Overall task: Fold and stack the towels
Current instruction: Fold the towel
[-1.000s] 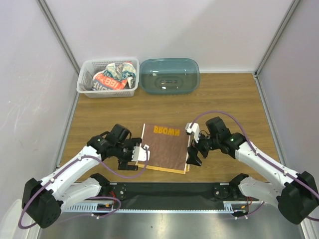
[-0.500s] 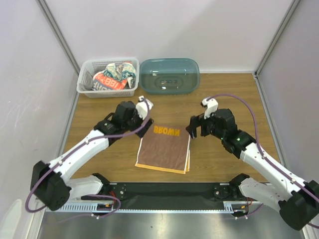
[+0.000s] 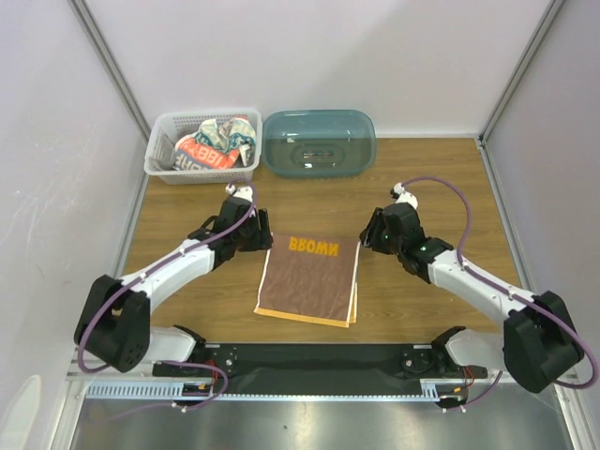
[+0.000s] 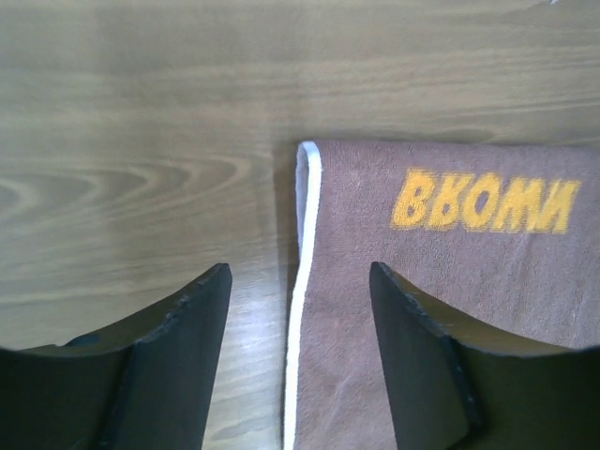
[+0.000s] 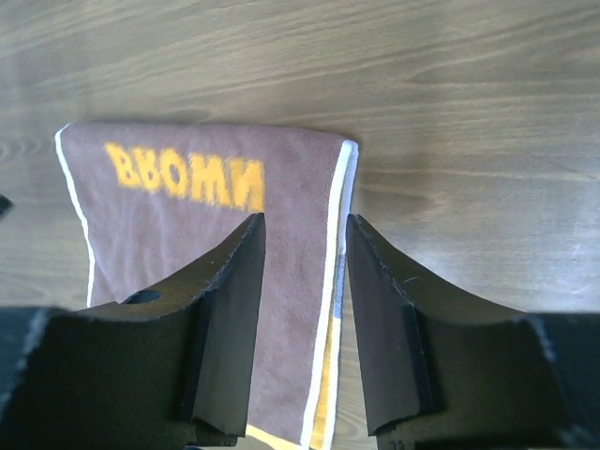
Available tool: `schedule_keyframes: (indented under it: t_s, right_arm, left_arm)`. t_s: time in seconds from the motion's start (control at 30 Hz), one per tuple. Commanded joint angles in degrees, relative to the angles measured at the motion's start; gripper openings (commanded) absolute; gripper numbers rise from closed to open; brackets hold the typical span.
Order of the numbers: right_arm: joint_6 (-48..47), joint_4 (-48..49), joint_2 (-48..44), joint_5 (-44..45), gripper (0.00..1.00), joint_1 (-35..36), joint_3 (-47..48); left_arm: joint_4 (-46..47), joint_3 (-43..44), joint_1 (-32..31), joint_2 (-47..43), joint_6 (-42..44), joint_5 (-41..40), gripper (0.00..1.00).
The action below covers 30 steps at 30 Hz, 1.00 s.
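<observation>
Brown towel (image 3: pixel 309 281) lies folded mid-desk (image 3: pixel 422 178); the other towels (image 3: pixel 214 141) sit in the far-left basket (image 3: pixel 155 161). Left gripper (image 4: pixel 300 281) and right gripper (image 5: pixel 305 225) straddle its far corners, jaws apart, nothing pinched. Likely another fold: you'd close on both corners, then carry them to the near edge.

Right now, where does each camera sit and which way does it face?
Top external: above and behind the bases, looking down at the table, brown towel, left arm, right arm.
Left wrist: on its arm, looking down; left tool straddles the towel's left edge.
Right wrist: likewise; right tool straddles the right edge.
Shared: all three show the orange lettering.
</observation>
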Motion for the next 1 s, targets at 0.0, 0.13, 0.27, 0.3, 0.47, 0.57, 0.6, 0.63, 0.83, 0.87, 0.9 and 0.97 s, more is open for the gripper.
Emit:
schedule_keyframes:
  t_s: [0.0, 0.13, 0.27, 0.3, 0.47, 0.57, 0.6, 0.63, 0.83, 0.87, 0.9, 0.97]
  right_arm:
    - [4.05, 4.15, 2.74, 2.46, 0.45, -0.33, -0.45]
    - [5.62, 5.31, 7.66, 0.44, 0.43, -1.03, 0.24]
    - [6.94, 6.88, 11.18, -3.17, 0.37, -1.30, 0.25]
    - [7.12, 7.06, 12.58, -3.26, 0.37, -1.30, 0.25]
    - [6.86, 8.03, 16.10, -4.23, 0.34, -1.47, 1.65]
    - [5.98, 8.12, 17.42, -4.23, 0.29, -1.47, 2.97]
    - [5.89, 8.03, 18.12, -4.31, 0.24, -1.56, 3.41]
    - [5.46, 8.12, 19.52, -4.58, 0.21, -1.74, 4.11]
    - [4.66, 8.03, 24.36, -4.31, 0.10, -2.61, 7.80]
    - [4.57, 8.12, 24.81, -4.14, 0.10, -2.96, 8.59]
    - [4.57, 8.03, 25.42, -4.05, 0.08, -3.23, 8.95]
    - [4.57, 10.13, 27.17, -4.05, 0.06, -3.67, 9.65]
  left_arm:
    - [7.55, -0.87, 0.29, 2.91, -5.87, 4.77, 0.66]
    - [9.58, -1.58, 0.20, 5.28, -5.96, 6.43, 0.65]
    - [10.55, -3.24, 0.20, 5.29, -5.17, 7.06, 0.66]
    - [10.64, -3.68, 0.20, 5.20, -5.00, 6.97, 0.66]
    - [11.87, -5.36, 0.20, 5.90, -4.82, 7.76, 0.64]
    - [12.13, -5.27, 0.20, 6.43, -4.56, 7.23, 0.62]
    - [12.22, -5.27, 0.20, 6.52, -4.38, 7.15, 0.62]
    - [12.22, -5.27, 0.20, 6.78, -4.29, 6.88, 0.62]
    - [10.73, -4.39, 0.29, 6.43, -2.98, 4.00, 0.63]
    - [10.38, -4.30, 0.20, 6.08, -2.89, 3.11, 0.64]
    - [10.64, -4.48, 0.37, 5.99, -2.89, 3.10, 0.64]
    - [11.34, -4.65, 0.64, 5.90, -2.98, 3.45, 0.63]
